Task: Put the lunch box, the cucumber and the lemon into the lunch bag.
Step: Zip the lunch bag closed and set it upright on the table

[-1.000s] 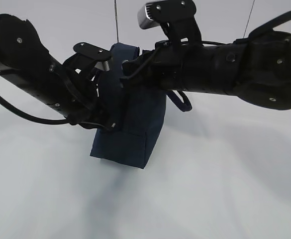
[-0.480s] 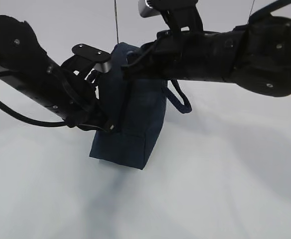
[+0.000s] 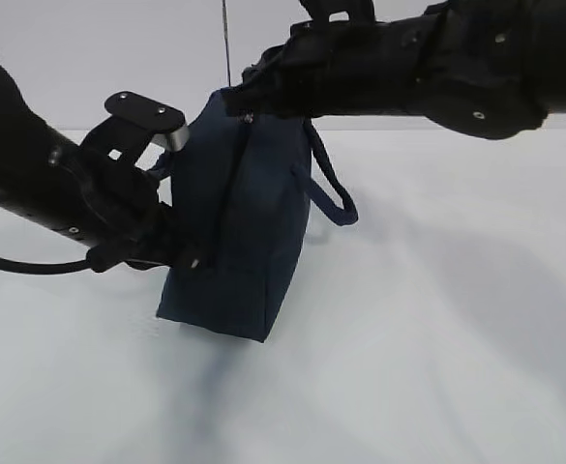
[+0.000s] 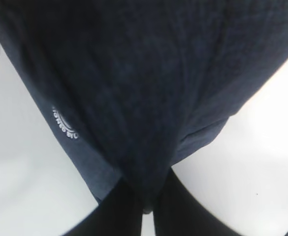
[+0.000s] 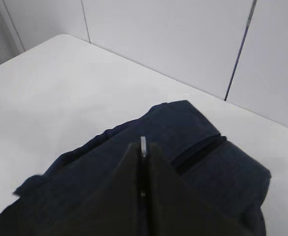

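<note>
The lunch bag (image 3: pixel 234 232) is standing upright on the white table (image 3: pixel 437 338), a dark navy fabric bag with a boxy base that is narrowing toward its top. One loop handle (image 3: pixel 326 184) is hanging down its right side, and a small round white logo (image 4: pixel 64 124) is showing on the cloth in the left wrist view. The left gripper (image 4: pixel 144 206) is pressing in at the bag's lower left side, its dark fingers drawn together and pinching a fold of the navy fabric between them — the cloth is bunching into a ridge that is running down to the fingertips. The right gripper (image 5: pixel 143 152) is reaching in from the right over the top of the bag; its fingers are pressed together and nipping a small silver metal piece, apparently the zipper pull (image 5: pixel 143 146), which is poking up just above the tips. A dark seam or zipper line (image 5: pixel 198 147) is running across the bag's top — beyond it, pale wall panels are standing behind the table.
</note>
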